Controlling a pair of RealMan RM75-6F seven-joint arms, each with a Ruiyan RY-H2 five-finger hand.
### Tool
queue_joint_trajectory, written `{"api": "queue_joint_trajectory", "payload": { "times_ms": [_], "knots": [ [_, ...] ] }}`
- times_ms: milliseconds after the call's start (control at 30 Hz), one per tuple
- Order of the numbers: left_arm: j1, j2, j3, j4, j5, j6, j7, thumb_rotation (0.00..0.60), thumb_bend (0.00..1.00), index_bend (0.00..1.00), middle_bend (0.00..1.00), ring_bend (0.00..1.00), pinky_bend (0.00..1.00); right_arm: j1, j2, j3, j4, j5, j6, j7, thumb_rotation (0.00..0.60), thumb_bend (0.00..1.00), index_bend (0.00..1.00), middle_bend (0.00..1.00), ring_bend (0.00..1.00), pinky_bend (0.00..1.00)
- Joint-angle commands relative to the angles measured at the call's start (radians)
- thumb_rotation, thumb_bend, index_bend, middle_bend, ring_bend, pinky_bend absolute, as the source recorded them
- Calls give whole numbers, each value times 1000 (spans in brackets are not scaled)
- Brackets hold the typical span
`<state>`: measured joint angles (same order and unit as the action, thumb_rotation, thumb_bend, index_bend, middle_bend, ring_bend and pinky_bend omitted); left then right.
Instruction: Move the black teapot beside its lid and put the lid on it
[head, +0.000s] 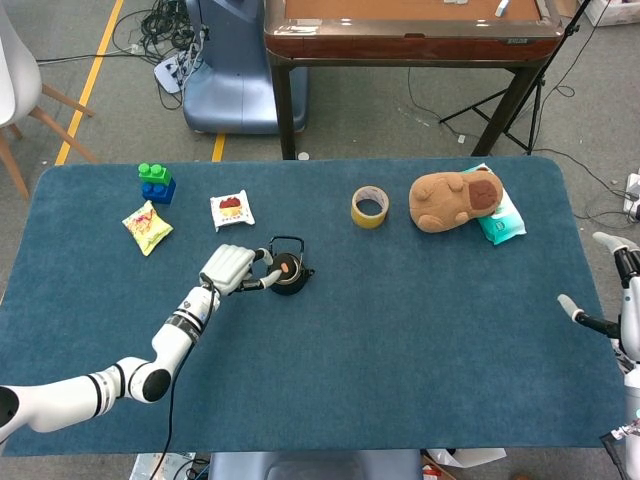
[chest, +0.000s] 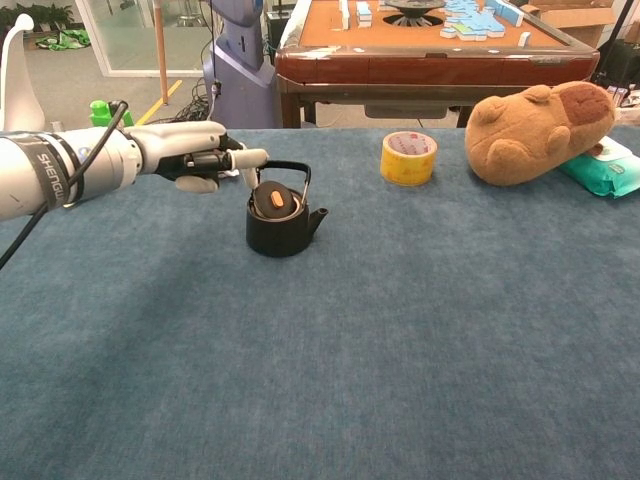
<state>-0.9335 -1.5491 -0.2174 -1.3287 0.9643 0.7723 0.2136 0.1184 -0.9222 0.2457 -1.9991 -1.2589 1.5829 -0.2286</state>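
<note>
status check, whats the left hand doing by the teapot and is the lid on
Left hand beside teapot, fingers curled, grasp unclear. Lid sits tilted in the opening. Right hand at table edge, idle. Nothing in the way.

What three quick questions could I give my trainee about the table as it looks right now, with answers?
1. True or false: the lid sits tilted on the black teapot.
2. Which thing lies closest to the plush toy? A) green and blue blocks B) teal wipes pack C) yellow snack bag
3. Fill in: the left hand is beside the teapot's ______, at the side away from the yellow tape roll.

Key
1. True; it rests in the pot's opening.
2. B
3. handle; whether the fingers touch it cannot be told.
</note>
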Motion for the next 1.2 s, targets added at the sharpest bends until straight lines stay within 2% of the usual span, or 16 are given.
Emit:
{"api": "queue_joint_trajectory", "payload": {
  "times_ms": [33,367,1200],
  "knots": [
    [-1,1,2,5,-1,2,2,0,236,300,1000,1000,1000,0,0,0,0,3,-2,1,600,81,240,266,40,61],
    [-2,9,-3,8,-25,-4,0,0,236,320,1000,1000,1000,6,-4,5,-3,2,-3,-4,600,82,248,270,40,61],
    [-38,-57,-2,34,-58,-4,41,0,236,329,1000,1000,1000,-7,6,3,-1,9,7,6,600,81,251,270,40,61]
  ]
}}
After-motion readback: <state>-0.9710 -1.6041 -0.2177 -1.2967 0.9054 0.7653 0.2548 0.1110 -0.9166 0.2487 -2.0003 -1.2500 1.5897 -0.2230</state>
